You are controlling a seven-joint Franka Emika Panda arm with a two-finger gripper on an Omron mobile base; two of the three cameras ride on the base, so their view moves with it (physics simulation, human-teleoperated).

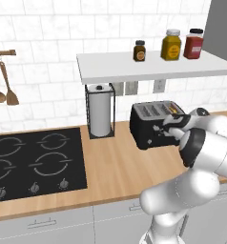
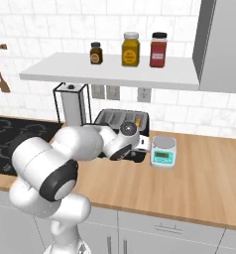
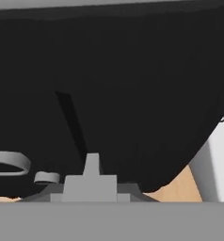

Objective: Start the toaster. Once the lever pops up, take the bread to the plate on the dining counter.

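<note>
The black toaster (image 1: 151, 125) stands on the wall-side wood counter under the shelf, its grey slot tops facing up. A tan edge of the bread (image 1: 174, 110) sticks out of a right-hand slot and shows again as the bread (image 2: 138, 120) in the right base view. My gripper (image 1: 169, 128) is pressed against the toaster's front right, too close to tell how its jaws stand. Up close, the hand view has the toaster's black front (image 3: 132, 94), a grey lever tab (image 3: 91, 169) and a grey knob (image 3: 47, 178). The plate and the dining counter are out of view.
A paper towel holder (image 1: 100, 112) stands left of the toaster, with a black cooktop (image 1: 34, 159) further left. A small kitchen scale (image 2: 163, 151) sits just right of the toaster. A shelf (image 1: 153, 66) with three jars hangs above. Bare wood counter (image 1: 115, 171) lies in front.
</note>
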